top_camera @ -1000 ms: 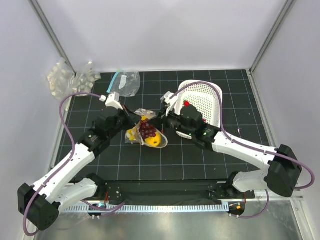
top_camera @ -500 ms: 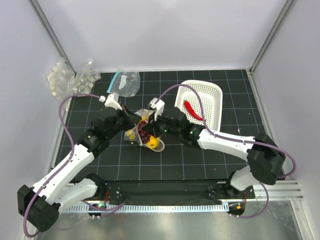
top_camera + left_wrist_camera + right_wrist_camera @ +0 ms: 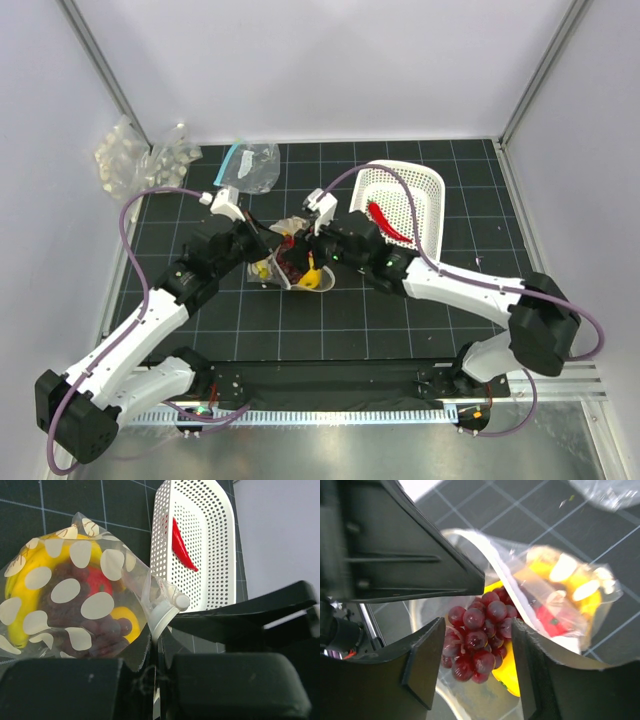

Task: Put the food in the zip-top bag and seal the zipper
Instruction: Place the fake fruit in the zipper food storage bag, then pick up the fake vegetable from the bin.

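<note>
The zip-top bag (image 3: pixel 285 268) sits near the middle of the table (image 3: pixel 350 330), just left of the white basket (image 3: pixel 428 200), its mouth tipped up and unsealed; inside it show the grape bunch (image 3: pixel 485 640), the banana (image 3: pixel 17 615), the round red fruit (image 3: pixel 97 580) and the round yellow fruit (image 3: pixel 122 617); the chili (image 3: pixel 385 222) lies alone in the basket, so loading looks nearly done. To finish this drop cleanly, the right gripper (image 3: pixel 477 627) would best rise straight out of the mouth, clear of the floppy film, before swinging to the basket; the left gripper (image 3: pixel 156 672) should hold the rim high, so that nothing spills and the zipper (image 3: pixel 164 611) is not creased. The right jaws stand apart directly over the grapes, which appear to rest in the bag rather than in any grip; the left jaws are pinched together on the bag's rim, with the pouch bulging just beyond them.
</note>
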